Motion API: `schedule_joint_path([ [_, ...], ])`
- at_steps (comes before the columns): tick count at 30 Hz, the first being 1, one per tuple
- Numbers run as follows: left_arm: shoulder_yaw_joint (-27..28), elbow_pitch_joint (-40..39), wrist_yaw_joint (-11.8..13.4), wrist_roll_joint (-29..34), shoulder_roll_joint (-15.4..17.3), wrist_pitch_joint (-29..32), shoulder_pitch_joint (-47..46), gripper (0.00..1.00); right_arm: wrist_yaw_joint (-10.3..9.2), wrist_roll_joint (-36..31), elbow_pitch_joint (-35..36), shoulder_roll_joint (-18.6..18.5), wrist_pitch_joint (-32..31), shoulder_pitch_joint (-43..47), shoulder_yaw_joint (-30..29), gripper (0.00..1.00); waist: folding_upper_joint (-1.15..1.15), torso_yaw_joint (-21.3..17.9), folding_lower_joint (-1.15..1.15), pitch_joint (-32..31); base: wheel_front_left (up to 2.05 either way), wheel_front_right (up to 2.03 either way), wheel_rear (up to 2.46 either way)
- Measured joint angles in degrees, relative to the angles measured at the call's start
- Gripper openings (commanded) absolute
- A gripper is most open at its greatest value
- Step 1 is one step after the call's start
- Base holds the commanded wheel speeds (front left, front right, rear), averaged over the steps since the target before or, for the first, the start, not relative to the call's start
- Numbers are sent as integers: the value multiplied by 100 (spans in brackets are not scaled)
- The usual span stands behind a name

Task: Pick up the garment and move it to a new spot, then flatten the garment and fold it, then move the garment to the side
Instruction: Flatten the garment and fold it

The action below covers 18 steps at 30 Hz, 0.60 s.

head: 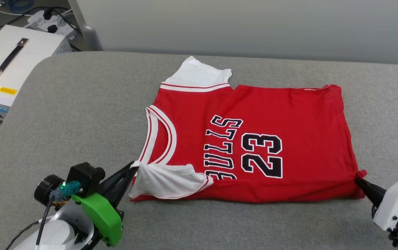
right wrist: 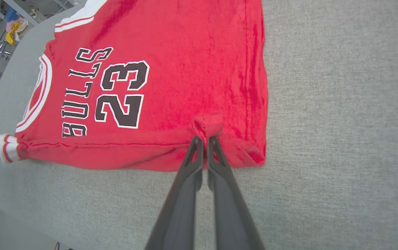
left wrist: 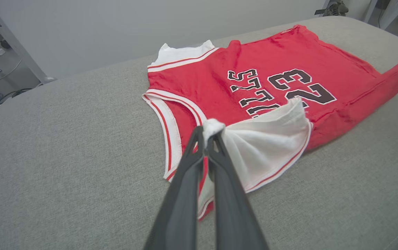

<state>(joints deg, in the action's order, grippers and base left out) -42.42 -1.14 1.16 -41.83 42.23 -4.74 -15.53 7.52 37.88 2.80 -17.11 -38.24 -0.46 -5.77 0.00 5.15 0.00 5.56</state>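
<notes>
Right end effector on garment hem

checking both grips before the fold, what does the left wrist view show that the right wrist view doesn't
Left wrist view: the left jaws shut on the near white sleeve of the red short-sleeved basketball jersey, with that sleeve lying over part of the BULLS lettering. Right wrist view: the right jaws shut on a pinch of red fabric by the stitched hem. Both: the black 23 lettering and the grey fabric-covered table.
</notes>
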Motion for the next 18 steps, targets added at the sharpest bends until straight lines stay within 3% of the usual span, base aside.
schedule_joint_path([
  [18, -52, 1630, -502, 105, -648, 80, -1468, 0, 1, -464, -993, 43, -20, -1410, 258, 0, 0, -149, 0, 1023, 0, 0, 0],
])
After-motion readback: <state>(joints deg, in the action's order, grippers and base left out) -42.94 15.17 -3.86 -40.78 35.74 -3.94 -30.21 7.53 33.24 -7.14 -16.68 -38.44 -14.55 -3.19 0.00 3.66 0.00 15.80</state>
